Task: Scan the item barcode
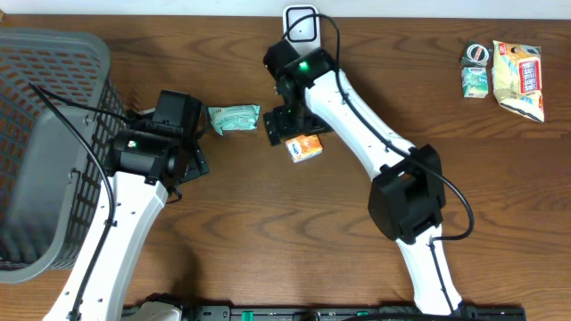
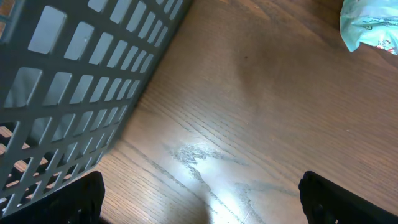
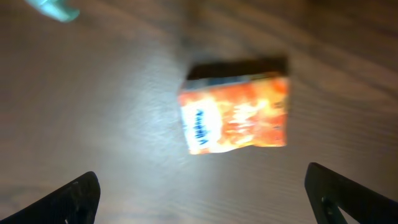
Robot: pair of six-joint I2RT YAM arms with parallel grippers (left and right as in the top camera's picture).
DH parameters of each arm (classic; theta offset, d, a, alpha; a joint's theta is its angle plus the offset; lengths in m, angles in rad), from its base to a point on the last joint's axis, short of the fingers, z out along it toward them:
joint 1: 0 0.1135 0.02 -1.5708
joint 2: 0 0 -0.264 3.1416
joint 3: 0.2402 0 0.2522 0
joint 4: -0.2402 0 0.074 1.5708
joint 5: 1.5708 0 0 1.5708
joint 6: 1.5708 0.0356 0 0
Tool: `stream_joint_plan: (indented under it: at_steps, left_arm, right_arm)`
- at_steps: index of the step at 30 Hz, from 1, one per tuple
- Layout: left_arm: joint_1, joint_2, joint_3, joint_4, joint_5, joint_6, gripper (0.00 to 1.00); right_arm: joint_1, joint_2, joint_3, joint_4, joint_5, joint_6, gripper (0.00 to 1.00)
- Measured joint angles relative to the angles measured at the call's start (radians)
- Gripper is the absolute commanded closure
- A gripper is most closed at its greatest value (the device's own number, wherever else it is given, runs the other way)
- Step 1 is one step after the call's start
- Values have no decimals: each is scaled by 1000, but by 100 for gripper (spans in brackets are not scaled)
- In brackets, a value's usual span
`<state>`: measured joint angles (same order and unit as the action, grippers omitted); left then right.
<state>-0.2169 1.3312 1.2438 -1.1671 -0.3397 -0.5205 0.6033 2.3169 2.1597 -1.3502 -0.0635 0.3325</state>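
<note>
A small orange foil packet [image 1: 305, 147] is seen lying flat on the brown wooden bench [image 1: 268, 232], near the middle of its far half and not held by anything. Its long axis is laid roughly left to right in the overhead view, slightly tilted, with the white lettered end turned toward the left arm's side. The right gripper [image 3: 211, 196] is held just above it with the fingers spread wide apart, and the packet is framed between them without contact. A pale green soft packet [image 1: 234, 118] is found just to the left of it. The left gripper [image 2: 199, 199] is likewise spread wide over bare wood, beside a grey plastic mesh basket [image 1: 89, 89].
</note>
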Motion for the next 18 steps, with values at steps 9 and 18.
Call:
stream_joint_plan:
  at_steps: [9, 18]
  left_arm:
    - [0, 0, 0, 0, 0, 0, 2]
    - [0, 0, 0, 0, 0, 0, 2]
  right_arm:
    - [90, 0, -9, 34, -42, 10, 1]
    - [138, 0, -9, 105, -45, 146, 1]
